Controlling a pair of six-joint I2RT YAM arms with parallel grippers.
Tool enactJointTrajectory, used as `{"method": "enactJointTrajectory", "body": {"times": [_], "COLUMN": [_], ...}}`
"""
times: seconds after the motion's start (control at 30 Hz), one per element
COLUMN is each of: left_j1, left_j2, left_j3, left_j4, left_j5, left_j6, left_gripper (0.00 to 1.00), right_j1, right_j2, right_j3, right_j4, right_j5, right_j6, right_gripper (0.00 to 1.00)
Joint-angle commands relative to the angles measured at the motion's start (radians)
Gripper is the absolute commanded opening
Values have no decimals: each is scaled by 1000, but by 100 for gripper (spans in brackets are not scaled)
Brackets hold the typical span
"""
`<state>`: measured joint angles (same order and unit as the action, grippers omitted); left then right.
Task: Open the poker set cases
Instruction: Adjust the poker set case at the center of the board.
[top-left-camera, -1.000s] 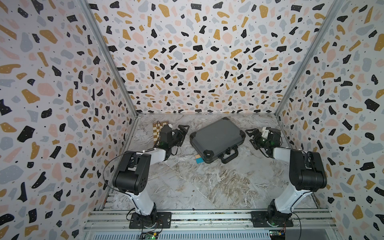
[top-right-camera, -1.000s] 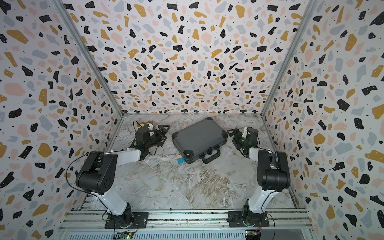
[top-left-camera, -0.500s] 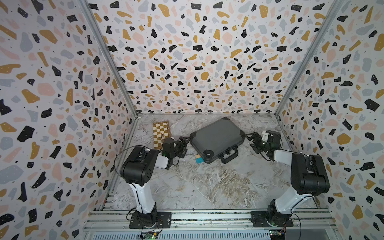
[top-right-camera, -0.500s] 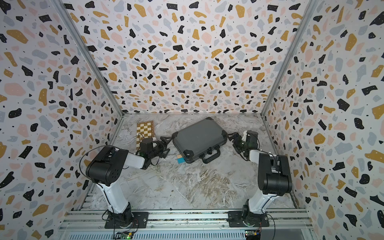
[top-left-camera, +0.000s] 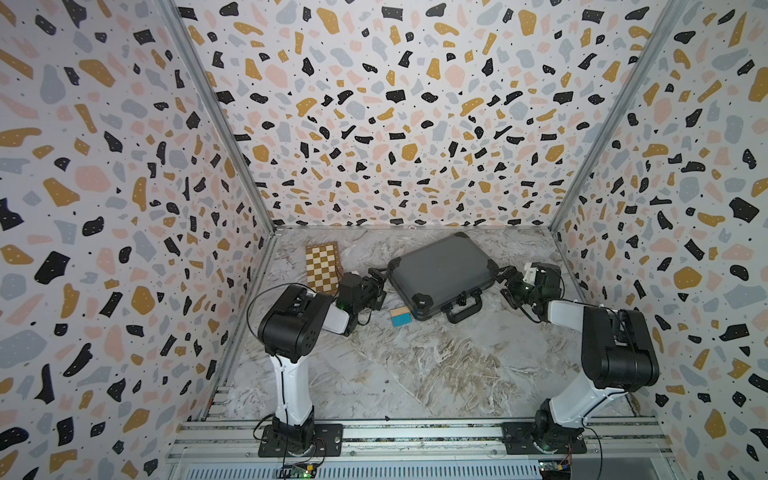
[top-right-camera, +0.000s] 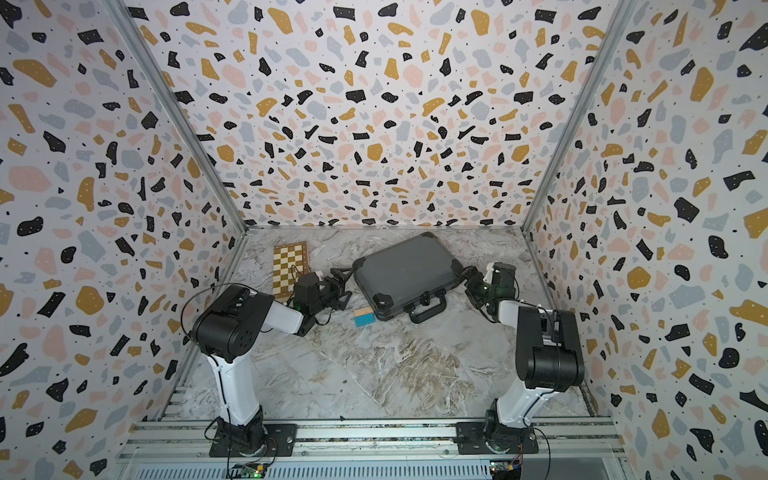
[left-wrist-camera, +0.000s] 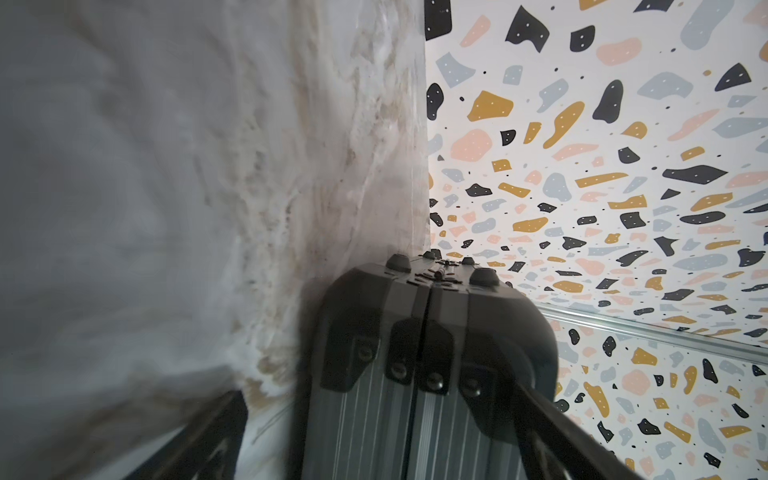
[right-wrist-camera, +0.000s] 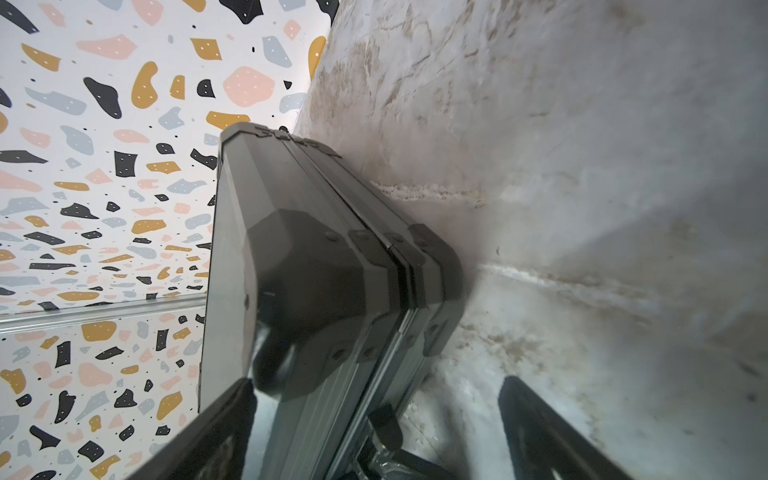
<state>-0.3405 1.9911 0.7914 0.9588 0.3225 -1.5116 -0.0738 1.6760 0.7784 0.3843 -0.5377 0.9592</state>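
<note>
Poker case (top-left-camera: 442, 270), shut, lies flat on the table (top-left-camera: 415, 365), long axis running from left pincer (top-left-camera: 381, 286) to right pincer (top-left-camera: 505, 284); both gape wide, each straddling 1 short end, equally near.

Both arms reach low and forward, elbows bent; the left claw (top-left-camera: 381, 289) and right claw (top-left-camera: 508, 286) gape wide, facing each other.
</note>
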Motion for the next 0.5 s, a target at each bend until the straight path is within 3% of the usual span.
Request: {"method": "enactJointTrajectory", "body": {"times": [0.0,0.47], "left_j1": [-41,-88], "left_j2": [3,117], "left_j3": [93,374], "left_j4": [-3,-186], "left_j5": [39,82], "left_j6": [22,80], "left_gripper": [99,99], "right_j1": [2,-1], "right_j2": [-32,-33], "right_j3": [6,18], "right_j4": [-20,-52], "right_j5": [5,13], "right_j6": [-20,-45], "right_gripper": [94,94]}}
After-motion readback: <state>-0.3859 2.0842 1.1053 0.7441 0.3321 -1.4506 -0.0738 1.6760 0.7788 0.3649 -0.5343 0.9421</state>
